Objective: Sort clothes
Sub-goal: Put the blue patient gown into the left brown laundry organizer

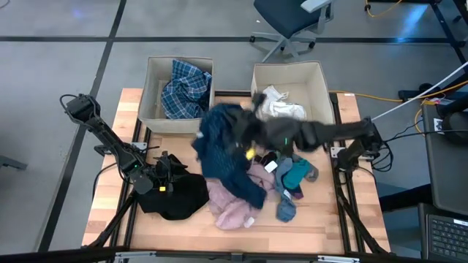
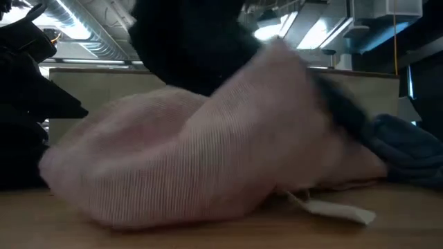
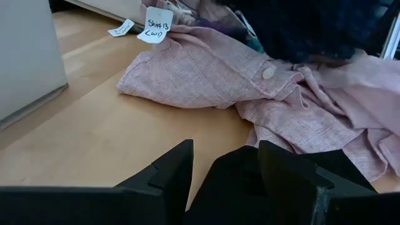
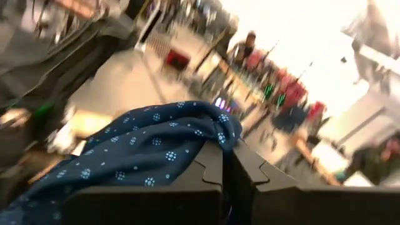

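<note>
The left end effector rests spread at the black garment on the counter. Mid-counter, the right end effector, pinching the navy dotted piece, should lift it fully clear before reaching 1 of the 2 bins.

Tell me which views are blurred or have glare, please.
Right wrist view: background streaked and overexposed, while the navy dotted garment stays fairly sharp. Low view: pink garment soft, out of focus. High view: smeared around the right gripper. Left wrist view: sharp.
</note>
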Controlling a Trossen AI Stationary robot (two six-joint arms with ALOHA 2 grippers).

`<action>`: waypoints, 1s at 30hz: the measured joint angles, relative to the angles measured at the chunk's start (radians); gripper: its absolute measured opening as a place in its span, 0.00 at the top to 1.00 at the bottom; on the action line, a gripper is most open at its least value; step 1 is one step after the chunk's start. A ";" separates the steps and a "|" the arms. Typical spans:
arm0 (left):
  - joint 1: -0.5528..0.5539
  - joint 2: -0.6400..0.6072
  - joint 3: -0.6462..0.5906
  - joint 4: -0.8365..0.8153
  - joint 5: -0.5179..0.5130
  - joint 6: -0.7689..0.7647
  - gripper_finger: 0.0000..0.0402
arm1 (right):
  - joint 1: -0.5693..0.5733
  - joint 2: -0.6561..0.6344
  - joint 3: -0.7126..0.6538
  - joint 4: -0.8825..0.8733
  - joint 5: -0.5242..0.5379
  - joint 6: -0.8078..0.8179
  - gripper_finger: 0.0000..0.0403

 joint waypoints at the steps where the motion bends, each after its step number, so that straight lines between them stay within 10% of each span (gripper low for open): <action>1: 0.000 0.000 0.000 0.000 0.000 0.000 0.57 | -0.034 0.000 0.003 0.055 -0.051 -0.037 0.99; 14: 0.000 0.001 0.000 0.000 -0.002 -0.015 0.57 | -0.509 0.086 0.009 0.827 -0.810 0.095 0.98; 24: 0.019 0.001 0.000 -0.003 -0.013 -0.037 0.57 | -0.612 0.434 0.368 0.755 -0.959 0.327 0.97; 30: 0.019 0.001 0.000 -0.002 -0.042 -0.056 0.57 | -0.611 0.514 0.334 0.725 -0.980 0.333 0.97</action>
